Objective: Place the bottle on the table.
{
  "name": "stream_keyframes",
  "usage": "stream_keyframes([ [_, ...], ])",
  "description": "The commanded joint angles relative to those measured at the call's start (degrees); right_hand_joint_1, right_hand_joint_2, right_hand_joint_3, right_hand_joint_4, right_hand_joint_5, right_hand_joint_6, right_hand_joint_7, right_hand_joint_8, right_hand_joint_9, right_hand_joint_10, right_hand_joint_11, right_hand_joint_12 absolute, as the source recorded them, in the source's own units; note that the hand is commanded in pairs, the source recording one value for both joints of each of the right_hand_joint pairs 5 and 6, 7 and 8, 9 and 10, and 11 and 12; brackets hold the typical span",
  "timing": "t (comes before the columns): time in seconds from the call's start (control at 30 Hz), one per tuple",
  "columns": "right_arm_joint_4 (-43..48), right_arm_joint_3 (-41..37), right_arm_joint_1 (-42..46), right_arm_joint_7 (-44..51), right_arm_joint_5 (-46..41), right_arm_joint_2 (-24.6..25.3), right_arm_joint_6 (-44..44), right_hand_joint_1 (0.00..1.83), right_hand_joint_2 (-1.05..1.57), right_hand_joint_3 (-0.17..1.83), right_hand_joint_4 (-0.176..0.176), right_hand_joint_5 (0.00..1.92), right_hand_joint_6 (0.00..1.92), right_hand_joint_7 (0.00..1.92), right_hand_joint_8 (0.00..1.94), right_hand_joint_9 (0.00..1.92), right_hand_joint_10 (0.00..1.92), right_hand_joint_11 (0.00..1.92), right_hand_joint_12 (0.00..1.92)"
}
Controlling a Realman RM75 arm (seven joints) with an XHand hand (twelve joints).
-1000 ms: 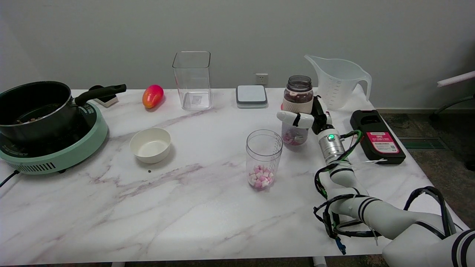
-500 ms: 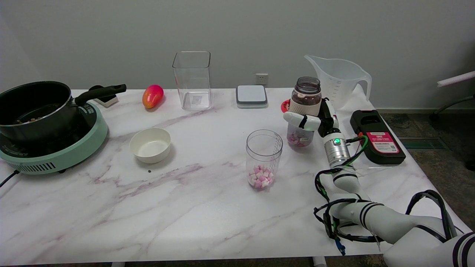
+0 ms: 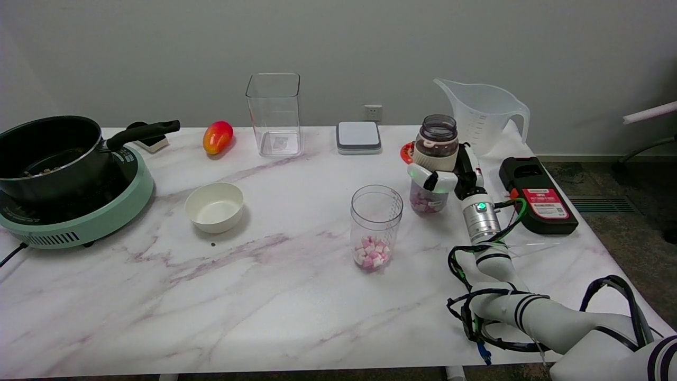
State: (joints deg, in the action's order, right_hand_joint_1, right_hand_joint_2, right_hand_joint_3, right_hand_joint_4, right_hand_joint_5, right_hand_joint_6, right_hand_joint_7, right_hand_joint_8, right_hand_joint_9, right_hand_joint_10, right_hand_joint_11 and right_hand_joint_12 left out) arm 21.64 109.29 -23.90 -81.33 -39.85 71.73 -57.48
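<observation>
Right hand (image 3: 447, 172) wraps closed around an upright bottle (image 3: 433, 159) of pink cubes, right of a clear cup (image 3: 376, 227), on the marble table (image 3: 264, 296)

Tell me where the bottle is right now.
In the head view the bottle stands upright right of centre, gripped by the right hand, between the clear cup of pink cubes and the black device.

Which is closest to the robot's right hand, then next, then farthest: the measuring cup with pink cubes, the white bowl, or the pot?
From the right hand:
1. Measuring cup, just left, nearer the camera.
2. White bowl, mid-table, farther left.
3. Pot, far left, on the cooker.
</observation>
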Motion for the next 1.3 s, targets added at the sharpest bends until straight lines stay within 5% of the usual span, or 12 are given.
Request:
stream_keyframes([
  [0.03,1.0,0.4,2.3,-0.5,-0.7,-0.2,-2.1,1.38,-0.03,1.25,0.0,0.87,0.87,1.27,1.27,1.15,1.15,0.97,0.97],
  [0.33,1.8,0.4,3.6,-2.7,-0.7,-0.8,-2.5,1.35,-0.31,0.94,0.0,0.52,0.52,0.95,0.95,0.81,0.81,0.71,0.71],
  [0.53,3.0,0.1,4.7,-2.9,-0.7,-1.4,-2.5,1.32,-0.45,1.09,0.0,0.43,0.43,0.82,0.82,0.6,0.6,0.62,0.62],
  [0.8,4.3,-0.1,5.9,-2.9,-0.9,-2.5,-2.5,1.3,-0.64,1.22,0.0,0.33,0.33,0.7,0.7,0.54,0.54,0.52,0.52],
  [1.07,7.3,0.0,8.1,-5.4,-0.4,-6.6,-2.0,1.28,-1.02,1.22,0.0,0.11,0.11,0.41,0.41,0.42,0.42,0.44,0.44],
  [1.3,8.5,-0.7,10.2,-5.4,-0.9,-9.1,-3.1,1.26,-1.05,1.12,0.0,0.03,0.03,0.33,0.33,0.33,0.33,0.41,0.41],
])
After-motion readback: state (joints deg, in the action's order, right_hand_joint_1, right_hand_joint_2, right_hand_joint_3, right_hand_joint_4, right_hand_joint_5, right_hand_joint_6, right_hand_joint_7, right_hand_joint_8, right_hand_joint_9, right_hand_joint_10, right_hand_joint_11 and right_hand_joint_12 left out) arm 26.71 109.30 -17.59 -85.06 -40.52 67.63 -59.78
